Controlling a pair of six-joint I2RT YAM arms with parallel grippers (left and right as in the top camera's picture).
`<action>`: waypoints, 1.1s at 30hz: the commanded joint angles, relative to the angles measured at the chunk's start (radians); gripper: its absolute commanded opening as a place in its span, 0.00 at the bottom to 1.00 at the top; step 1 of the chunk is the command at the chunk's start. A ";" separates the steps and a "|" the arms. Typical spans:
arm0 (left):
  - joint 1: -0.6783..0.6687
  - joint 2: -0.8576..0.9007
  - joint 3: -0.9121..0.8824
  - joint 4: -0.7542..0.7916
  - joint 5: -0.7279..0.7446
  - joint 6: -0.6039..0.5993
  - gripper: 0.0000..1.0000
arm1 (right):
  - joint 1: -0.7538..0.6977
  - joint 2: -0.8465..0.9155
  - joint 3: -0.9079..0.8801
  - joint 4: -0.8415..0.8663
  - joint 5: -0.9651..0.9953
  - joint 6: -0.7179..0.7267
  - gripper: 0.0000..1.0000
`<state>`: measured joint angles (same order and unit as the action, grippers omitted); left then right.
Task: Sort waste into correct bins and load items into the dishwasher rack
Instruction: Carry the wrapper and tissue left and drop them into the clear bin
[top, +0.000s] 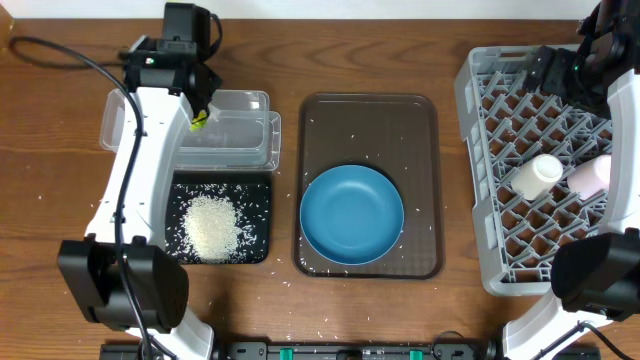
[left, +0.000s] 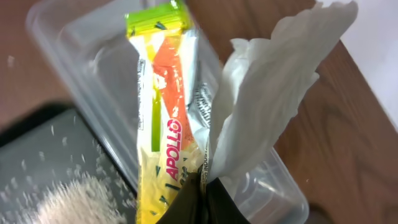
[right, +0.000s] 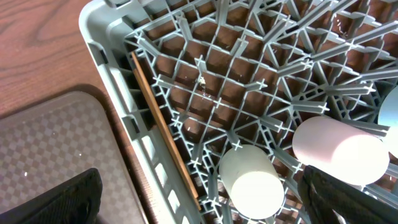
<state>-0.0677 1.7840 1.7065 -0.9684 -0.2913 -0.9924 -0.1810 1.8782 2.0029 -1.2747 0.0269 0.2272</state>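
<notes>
While clenched on the snack wrapper (left: 163, 106) and tissue (left: 267, 93), left gripper (left: 199, 200) hangs above the clear tub (left: 62, 37); rice (left: 74, 202) on black tray (left: 31, 149) farther off. Right gripper (right: 202, 199) released, empty: white cup (right: 252, 186) just beneath, pink cup (right: 339, 149) beside, chopsticks (right: 165, 124) along rack (right: 106, 37) wall.

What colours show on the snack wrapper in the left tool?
Green on top, orange and yellow below. The snack wrapper shows best in the left wrist view.
</notes>
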 joint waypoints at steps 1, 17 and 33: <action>0.006 0.009 -0.019 -0.022 -0.006 -0.260 0.07 | -0.001 0.005 0.002 0.000 0.010 0.011 0.99; 0.006 0.009 -0.022 -0.047 0.070 -0.435 0.15 | -0.001 0.005 0.002 0.000 0.010 0.011 0.99; 0.006 -0.206 -0.021 -0.050 -0.079 -0.256 0.67 | -0.001 0.005 0.002 0.000 0.010 0.011 0.99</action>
<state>-0.0662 1.6859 1.6764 -1.0138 -0.2455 -1.2785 -0.1810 1.8786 2.0029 -1.2751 0.0273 0.2272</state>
